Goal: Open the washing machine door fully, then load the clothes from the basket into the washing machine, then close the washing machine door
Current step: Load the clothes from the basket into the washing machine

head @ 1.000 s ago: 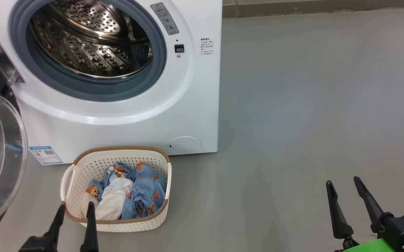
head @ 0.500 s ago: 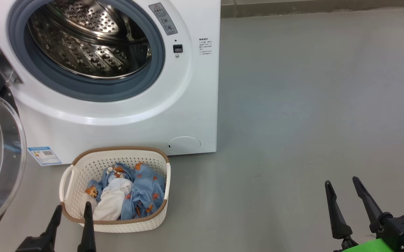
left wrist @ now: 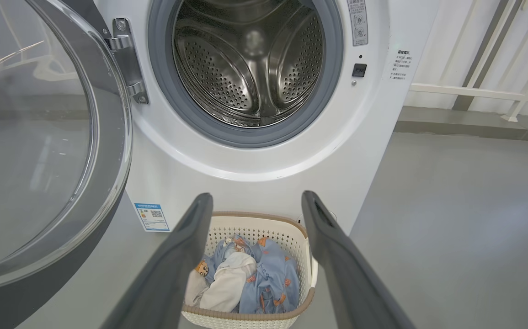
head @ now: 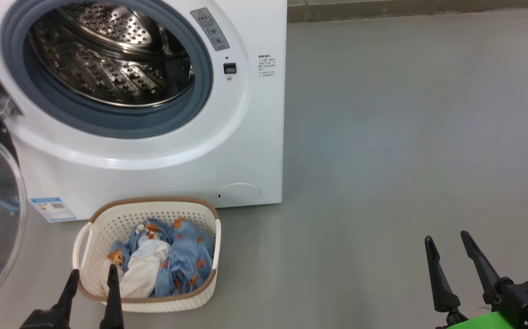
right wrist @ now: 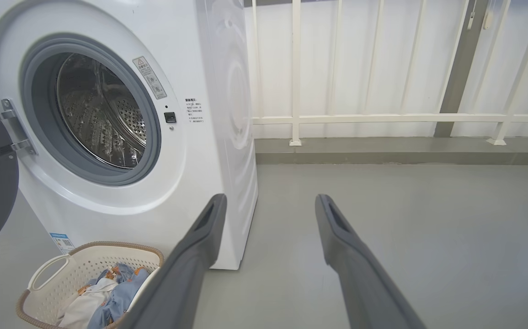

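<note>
Washing machine door [left wrist: 40, 151] swung wide: opening looks done. Clothes [head: 172, 262] all in basket [head: 154, 201] before washing machine [head: 163, 155]; drum [head: 108, 64] bare. Left gripper [head: 93, 270], right gripper [head: 446, 237]: jaws spread, empty. Loading, closing remain.

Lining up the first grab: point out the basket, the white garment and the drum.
basket [head: 118, 220], head view, far perforated wall.
white garment [head: 145, 268], head view, middle of the fabric.
drum [left wrist: 250, 59], left wrist view, steel back wall.

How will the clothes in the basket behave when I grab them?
Likely floppy: the clothes lie crumpled in the basket. Probably light, being thin fabric. The white and blue pieces overlap, so one may drag the other.
</note>
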You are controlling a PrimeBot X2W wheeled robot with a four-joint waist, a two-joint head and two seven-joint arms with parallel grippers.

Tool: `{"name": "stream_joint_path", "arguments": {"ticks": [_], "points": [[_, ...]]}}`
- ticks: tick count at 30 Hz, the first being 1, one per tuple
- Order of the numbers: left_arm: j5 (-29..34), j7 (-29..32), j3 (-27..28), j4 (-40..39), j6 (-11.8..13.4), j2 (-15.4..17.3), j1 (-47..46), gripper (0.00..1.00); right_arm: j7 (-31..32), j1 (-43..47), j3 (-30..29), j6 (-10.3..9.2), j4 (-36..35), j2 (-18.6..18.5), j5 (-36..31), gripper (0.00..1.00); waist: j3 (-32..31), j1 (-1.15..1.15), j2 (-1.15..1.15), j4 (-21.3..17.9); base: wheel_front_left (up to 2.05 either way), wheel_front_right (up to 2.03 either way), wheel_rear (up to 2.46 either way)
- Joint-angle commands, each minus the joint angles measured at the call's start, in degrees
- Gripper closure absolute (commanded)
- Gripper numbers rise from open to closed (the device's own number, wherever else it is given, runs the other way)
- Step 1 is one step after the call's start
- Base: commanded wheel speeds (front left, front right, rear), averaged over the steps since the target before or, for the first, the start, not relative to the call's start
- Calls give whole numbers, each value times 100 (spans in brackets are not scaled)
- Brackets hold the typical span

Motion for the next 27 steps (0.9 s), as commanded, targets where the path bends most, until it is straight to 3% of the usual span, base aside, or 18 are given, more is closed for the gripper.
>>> {"name": "stream_joint_path", "arguments": {"ticks": [1,13,27], "points": [[-32,-60,160,-109,43,100,-234,0,-30,-108,122,35,-138,-51,24,0,13,0,0,2,160,-160,0],[-40,-241,64,-73,-4,164,-351,0,-43,-186,142,35,-132,-50,40,0,139,0,0,36,167,-167,0],[-34,-304,-30,-40,35,187,-432,0,-50,-246,135,35,-106,-50,16,0,225,0,0,28,23,-23,0]]}}
